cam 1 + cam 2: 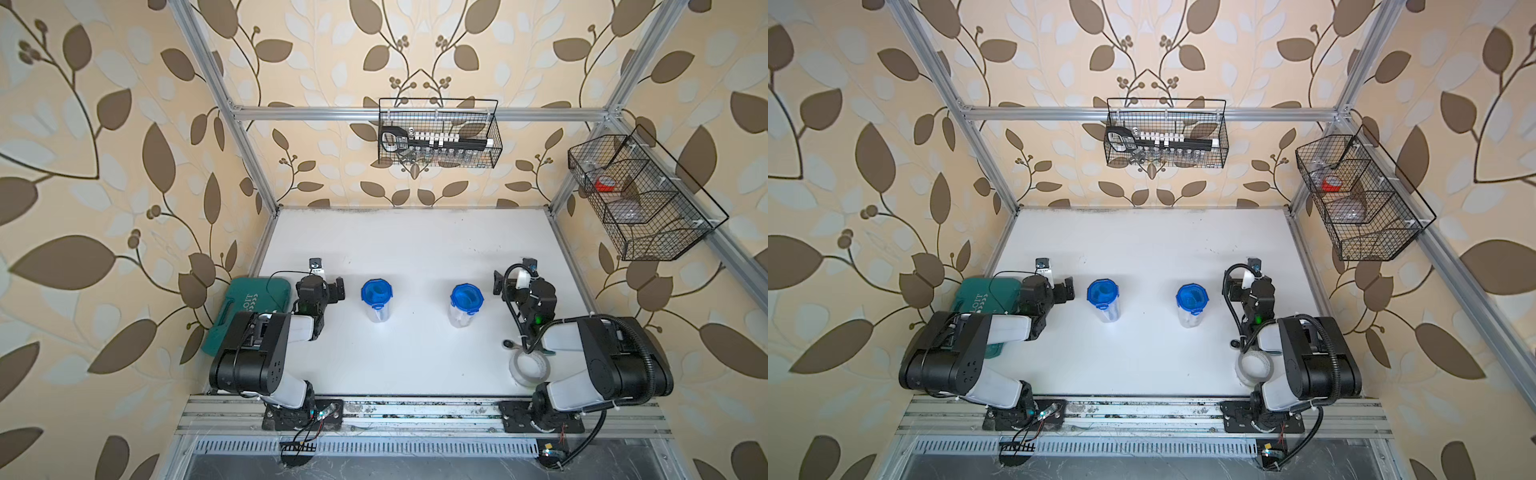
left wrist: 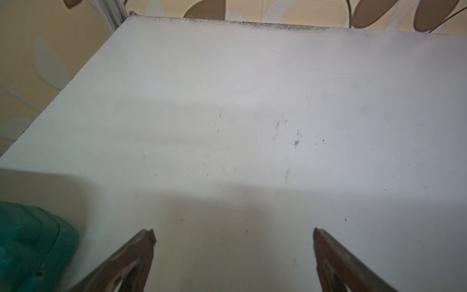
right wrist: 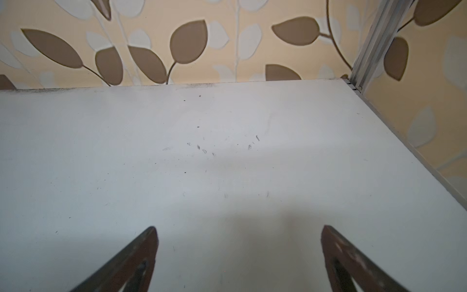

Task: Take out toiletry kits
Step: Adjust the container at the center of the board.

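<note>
I find the left end effector (image 2: 233, 231) and right end effector (image 3: 239, 228) spread wide, both empty. The toiletry kits (image 1: 1188, 319), only faintly visible, sit sealed in two jars (image 1: 377, 313) between the end effectors. The jars stand upright, presumably so that their blue lids (image 1: 376, 289) can be reached.

The left arm (image 1: 249, 353) and right arm (image 1: 623, 365) are showing black joint housings with white link covers; a black corrugated conduit (image 1: 645, 349) is trailing along the right one.
</note>
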